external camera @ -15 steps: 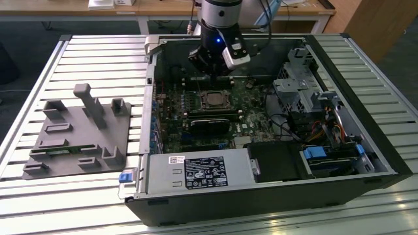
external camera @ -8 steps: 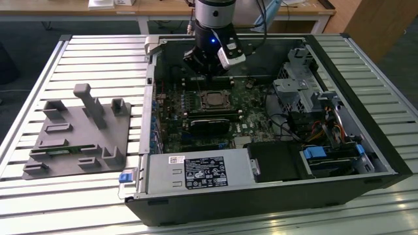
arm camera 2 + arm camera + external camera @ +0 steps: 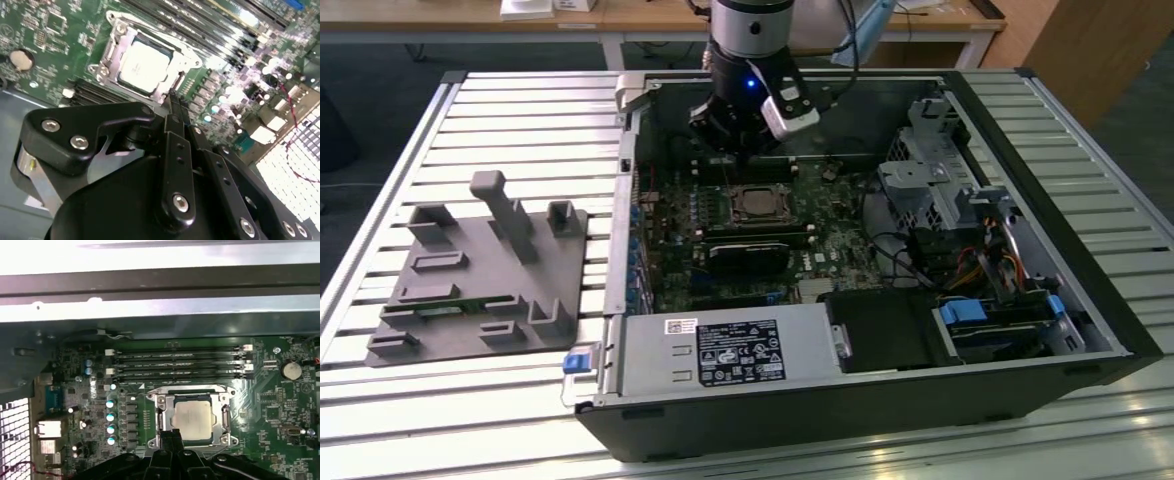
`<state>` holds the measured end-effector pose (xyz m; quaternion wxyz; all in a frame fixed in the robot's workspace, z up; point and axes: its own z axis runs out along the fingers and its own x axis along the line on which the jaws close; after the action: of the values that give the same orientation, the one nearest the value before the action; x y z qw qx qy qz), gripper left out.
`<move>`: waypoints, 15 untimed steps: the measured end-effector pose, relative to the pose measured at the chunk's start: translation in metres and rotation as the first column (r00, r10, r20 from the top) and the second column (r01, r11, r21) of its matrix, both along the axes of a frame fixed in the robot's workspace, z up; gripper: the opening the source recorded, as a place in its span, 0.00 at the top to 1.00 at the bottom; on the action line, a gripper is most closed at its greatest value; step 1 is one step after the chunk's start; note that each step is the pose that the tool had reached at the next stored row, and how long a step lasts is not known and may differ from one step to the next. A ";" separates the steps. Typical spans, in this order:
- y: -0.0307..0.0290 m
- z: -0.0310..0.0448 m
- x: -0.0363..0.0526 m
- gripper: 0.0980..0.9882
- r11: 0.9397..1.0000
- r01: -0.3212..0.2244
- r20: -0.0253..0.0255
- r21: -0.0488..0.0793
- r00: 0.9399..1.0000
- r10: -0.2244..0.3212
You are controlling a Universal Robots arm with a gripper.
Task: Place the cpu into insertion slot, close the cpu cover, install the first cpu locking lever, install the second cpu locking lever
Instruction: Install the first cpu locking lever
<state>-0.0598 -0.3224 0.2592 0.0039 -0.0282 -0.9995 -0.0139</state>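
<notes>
**A:** What was met nearest in the exterior view?

**B:** A labelled power supply [image 3: 720, 352] was seen at the near wall of an open computer case [image 3: 854, 420]. The case was set on a slatted bench [image 3: 520, 110]. A grey fixture tray [image 3: 480, 270] was laid on the same slats at nine o'clock of the case.

**A:** Where was the cpu found?

**B:** Farther in, past a black block [image 3: 750, 250], the cpu [image 3: 757, 203] was seated in the insertion slot [image 3: 226, 396] on the green board [image 3: 280, 405]. The cpu cover [image 3: 168, 416] was laid flat over it, and the pale face was shown through the cover's window. Whether the levers were latched could not be told.

**A:** How were the fingers held?

**B:** The gripper [image 3: 744, 152] was hung at twelve o'clock of the cpu, just beyond the slot. In both wrist views the fingers [image 3: 173, 125] [image 3: 166, 437] were pressed together, with nothing seen between them. Their tips were set just beside the cover's edge; whether it was touched could not be told.

**A:** And farthest off?

**B:** A wooden-topped bench [image 3: 440, 18] was seen past the case.
</notes>
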 end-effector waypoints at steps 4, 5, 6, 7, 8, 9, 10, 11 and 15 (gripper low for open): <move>0.0000 0.0000 -0.0084 0.99 1.000 -0.003 0.005 0.000 1.000 0.003; 0.0000 0.0000 -0.0103 0.99 1.000 -0.003 0.008 0.000 1.000 0.003; 0.0000 0.0000 -0.0119 0.99 1.000 -0.004 0.011 0.000 1.000 0.004; 0.0000 -0.0001 -0.0133 0.99 1.000 -0.005 0.014 0.000 1.000 0.005; 0.0000 -0.0002 -0.0147 0.99 1.000 -0.006 0.016 0.000 1.000 0.006; 0.0000 -0.0003 -0.0166 0.99 1.000 -0.006 0.018 0.000 1.000 0.006; 0.0000 -0.0004 -0.0200 0.99 1.000 -0.006 0.020 0.000 1.000 0.006; 0.0002 -0.0006 -0.0225 0.99 1.000 -0.006 0.022 0.001 1.000 0.006; 0.0028 -0.0009 -0.0273 0.99 1.000 -0.006 0.022 0.000 1.000 0.006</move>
<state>-0.0872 -0.3196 0.2583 -0.0073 -0.0249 -0.9996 -0.0144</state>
